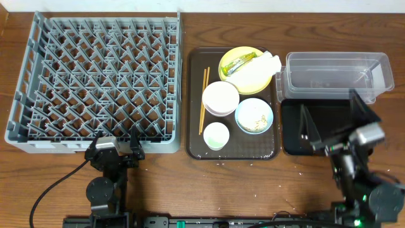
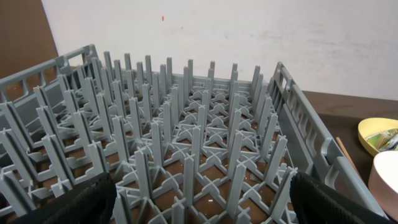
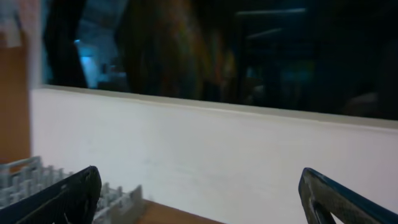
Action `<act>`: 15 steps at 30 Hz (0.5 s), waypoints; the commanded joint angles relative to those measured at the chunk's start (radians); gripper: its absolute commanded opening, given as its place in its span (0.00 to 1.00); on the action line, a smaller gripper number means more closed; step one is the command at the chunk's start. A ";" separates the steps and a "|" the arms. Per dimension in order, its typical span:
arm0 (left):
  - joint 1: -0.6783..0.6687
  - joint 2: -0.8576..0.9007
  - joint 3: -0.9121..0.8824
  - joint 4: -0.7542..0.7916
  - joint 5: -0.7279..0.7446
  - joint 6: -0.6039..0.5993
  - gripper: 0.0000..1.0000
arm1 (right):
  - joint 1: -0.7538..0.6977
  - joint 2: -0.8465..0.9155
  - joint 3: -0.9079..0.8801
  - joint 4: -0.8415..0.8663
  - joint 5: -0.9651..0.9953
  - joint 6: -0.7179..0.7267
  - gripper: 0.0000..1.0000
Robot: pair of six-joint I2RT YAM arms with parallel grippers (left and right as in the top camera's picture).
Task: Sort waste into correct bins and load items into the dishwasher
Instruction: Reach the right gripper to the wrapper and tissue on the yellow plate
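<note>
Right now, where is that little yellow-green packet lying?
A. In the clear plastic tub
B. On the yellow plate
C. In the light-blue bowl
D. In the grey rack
B: the overhead view shows the sachet wrapper lying on the yellow plate, which sits on the brown tray.

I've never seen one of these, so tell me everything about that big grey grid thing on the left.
The grey rack is a large square basket of moulded plastic: rows of upright pegs on an open lattice floor, the wooden table showing through, slotted walls around. It sits flat and empty, close beside the brown tray, the open left claw at its near wall.
</note>
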 commanded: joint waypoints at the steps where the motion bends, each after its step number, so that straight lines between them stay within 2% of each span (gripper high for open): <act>1: 0.004 -0.005 -0.015 -0.037 0.014 0.006 0.91 | -0.011 0.136 0.117 0.002 -0.115 -0.014 0.99; 8: 0.004 -0.005 -0.015 -0.037 0.014 0.006 0.90 | -0.006 0.461 0.383 -0.046 -0.292 0.042 0.99; 11: 0.004 -0.005 -0.015 -0.037 0.014 0.006 0.90 | 0.003 0.613 0.542 -0.158 -0.364 0.056 0.99; 15: 0.004 -0.005 -0.015 -0.037 0.014 0.006 0.91 | 0.020 0.815 0.778 -0.404 -0.418 0.055 0.99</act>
